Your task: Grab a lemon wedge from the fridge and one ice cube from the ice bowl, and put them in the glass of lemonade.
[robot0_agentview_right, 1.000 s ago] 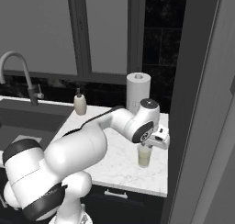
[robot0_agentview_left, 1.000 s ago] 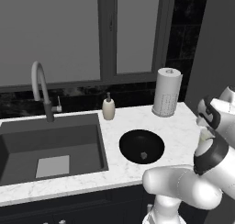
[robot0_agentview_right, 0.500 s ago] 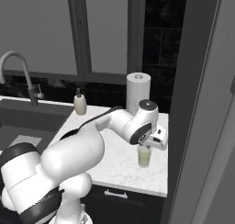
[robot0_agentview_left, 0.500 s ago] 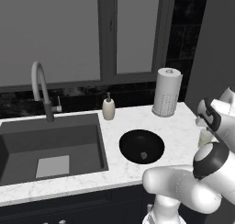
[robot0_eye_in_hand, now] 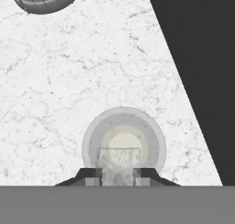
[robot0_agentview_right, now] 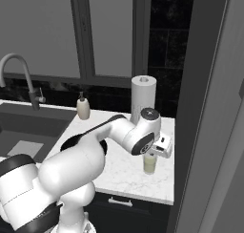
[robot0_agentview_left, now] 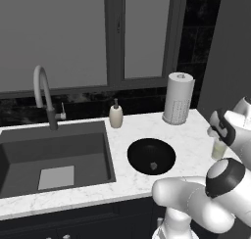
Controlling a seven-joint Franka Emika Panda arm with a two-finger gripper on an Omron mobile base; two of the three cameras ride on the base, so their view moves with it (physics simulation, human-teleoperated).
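Note:
My gripper (robot0_eye_in_hand: 118, 173) is shut on a pale grey-white ice cube (robot0_eye_in_hand: 118, 159) and hangs straight above the glass of lemonade (robot0_eye_in_hand: 124, 138), a clear tumbler with pale yellow-green liquid. The glass (robot0_agentview_left: 218, 149) stands near the counter's right end, with the gripper (robot0_agentview_left: 220, 131) just over its rim. From the right base the gripper (robot0_agentview_right: 160, 150) sits on top of the glass (robot0_agentview_right: 150, 164). The black ice bowl (robot0_agentview_left: 147, 150) lies left of the glass with another ice cube (robot0_agentview_left: 153, 166) inside. The grey fridge (robot0_agentview_right: 212, 122) rises at the right. The lemon wedge is out of view.
A white paper-towel roll (robot0_agentview_left: 178, 98) stands behind the glass and a beige soap dispenser (robot0_agentview_left: 116, 115) behind the bowl. The dark sink (robot0_agentview_left: 29, 155) with its curved faucet (robot0_agentview_left: 43, 93) takes the left. The counter's right edge (robot0_eye_in_hand: 183, 90) runs close beside the glass.
The hand has sunk slightly toward the glass, still shut on the ice cube. Nothing else has moved.

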